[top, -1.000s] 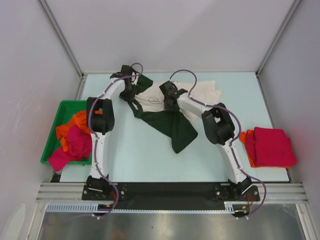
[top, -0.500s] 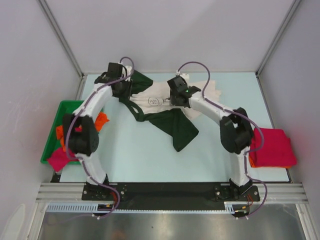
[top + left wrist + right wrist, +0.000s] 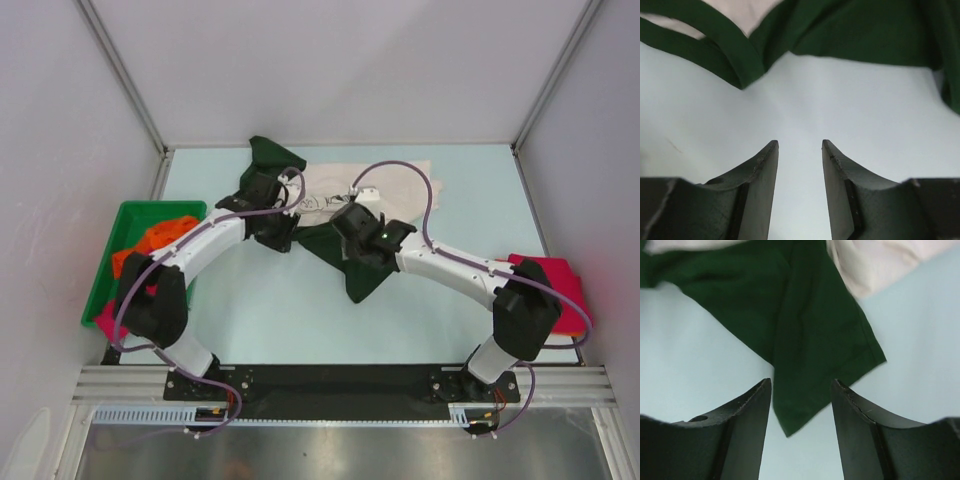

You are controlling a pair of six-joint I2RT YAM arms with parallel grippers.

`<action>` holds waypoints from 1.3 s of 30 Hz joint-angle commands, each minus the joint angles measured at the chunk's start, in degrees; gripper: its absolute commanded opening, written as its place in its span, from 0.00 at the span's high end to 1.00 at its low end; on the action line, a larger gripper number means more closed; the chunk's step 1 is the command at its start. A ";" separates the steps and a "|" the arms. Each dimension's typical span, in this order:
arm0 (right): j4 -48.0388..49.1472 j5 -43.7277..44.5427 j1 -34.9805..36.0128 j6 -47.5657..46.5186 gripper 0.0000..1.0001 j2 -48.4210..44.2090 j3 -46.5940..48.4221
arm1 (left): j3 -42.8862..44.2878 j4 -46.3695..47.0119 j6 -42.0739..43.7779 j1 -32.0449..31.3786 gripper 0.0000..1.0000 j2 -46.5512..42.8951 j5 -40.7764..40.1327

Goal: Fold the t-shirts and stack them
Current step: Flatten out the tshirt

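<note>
The cream t-shirt (image 3: 395, 185) with dark green sleeves lies at the back middle of the table, its black print partly hidden by the arms. One green sleeve (image 3: 268, 153) is spread at the far left. The other green sleeve (image 3: 352, 272) points toward me. My left gripper (image 3: 280, 228) is open and empty over bare table, with the green collar (image 3: 735, 60) just ahead. My right gripper (image 3: 358, 245) is open above the near sleeve's corner (image 3: 795, 410), apart from it. A folded crimson tee (image 3: 565, 290) lies at the right edge.
A green plastic bin (image 3: 108, 262) stands at the left edge with an orange tee (image 3: 160, 235) and a magenta tee (image 3: 105, 320) in it, partly hidden by my left arm. My right elbow hangs over the crimson stack. Grey walls enclose the table.
Both grippers have moved back toward me from the shirt's far part and now hang open over its near side. The left sleeve now lies spread at the back.
</note>
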 commanded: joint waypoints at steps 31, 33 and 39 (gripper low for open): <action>-8.98 5.88 5.48 15.98 0.45 -8.84 -10.74 | 17.01 5.38 -4.83 -10.09 0.54 26.77 -0.87; -9.15 6.14 5.48 15.98 0.45 -8.93 -10.65 | 17.62 5.29 -4.83 -10.09 0.54 27.74 -2.01; -9.15 6.84 5.30 15.02 0.45 -8.58 -9.25 | 17.54 2.74 -4.04 -10.09 0.55 30.03 -9.92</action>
